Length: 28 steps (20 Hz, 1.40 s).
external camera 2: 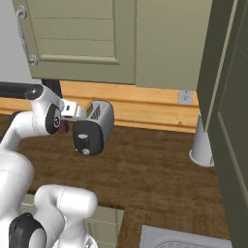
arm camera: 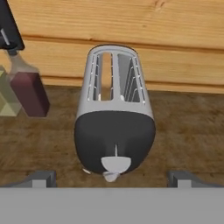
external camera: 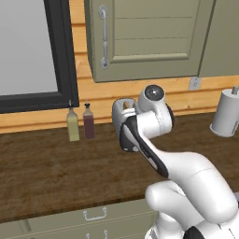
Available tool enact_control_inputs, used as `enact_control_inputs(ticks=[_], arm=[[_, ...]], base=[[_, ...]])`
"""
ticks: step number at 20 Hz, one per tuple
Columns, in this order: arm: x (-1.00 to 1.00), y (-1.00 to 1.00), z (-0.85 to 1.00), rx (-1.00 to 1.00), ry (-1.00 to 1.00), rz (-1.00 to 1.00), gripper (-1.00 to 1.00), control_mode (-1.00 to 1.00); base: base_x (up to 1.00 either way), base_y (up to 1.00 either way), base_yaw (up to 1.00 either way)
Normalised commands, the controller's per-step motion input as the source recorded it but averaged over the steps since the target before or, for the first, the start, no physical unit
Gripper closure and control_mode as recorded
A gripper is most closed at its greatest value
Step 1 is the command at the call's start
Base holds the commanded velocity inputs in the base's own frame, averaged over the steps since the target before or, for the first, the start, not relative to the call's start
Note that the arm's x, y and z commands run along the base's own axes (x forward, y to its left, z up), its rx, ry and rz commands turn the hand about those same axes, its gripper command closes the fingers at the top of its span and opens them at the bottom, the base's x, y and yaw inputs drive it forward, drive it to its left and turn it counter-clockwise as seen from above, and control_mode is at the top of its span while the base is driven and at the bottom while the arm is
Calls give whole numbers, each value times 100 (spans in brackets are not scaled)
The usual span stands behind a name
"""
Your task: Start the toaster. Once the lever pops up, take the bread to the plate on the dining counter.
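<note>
The toaster (arm camera: 114, 118) stands on the dark wood worktop against the plank wall, its black end face and pale knob (arm camera: 115, 165) turned toward me. In the right base view the toaster (external camera 2: 94, 126) sits just right of my hand. A tan edge that looks like the bread (arm camera: 105, 78) shows in the left slot. The lever is small but visible on the black face. My gripper (arm camera: 113, 179) hovers just in front of that face, open, with its fingertips (arm camera: 41, 178) set wide on either side. The plate and the dining counter are out of view.
Two bottles, one olive (external camera: 73, 124) and one dark red (external camera: 88, 122), stand left of the toaster by the wall. A white paper roll (external camera: 226, 112) stands to the right. Wall cabinets (external camera: 149, 37) hang overhead, and a window (external camera: 28, 46) lies left.
</note>
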Motion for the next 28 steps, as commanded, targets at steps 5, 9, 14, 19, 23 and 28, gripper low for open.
enact_control_inputs(ticks=[5, 9, 14, 19, 23, 28], arm=[[41, 0, -7, -1, 0, 0, -100, -100], [34, 14, 0, -2, 0, 0, -100, -100], [31, 15, -6, -3, 0, 0, -100, -100], [21, 0, -18, -2, 0, 0, -100, -100], [16, 0, -29, 0, 0, 0, -100, -100], [20, 0, -28, 0, 0, 0, -100, -100]], base=[[0, 0, 0], [0, 0, 0], [0, 0, 0], [0, 0, 0], [0, 0, 0], [0, 0, 0]])
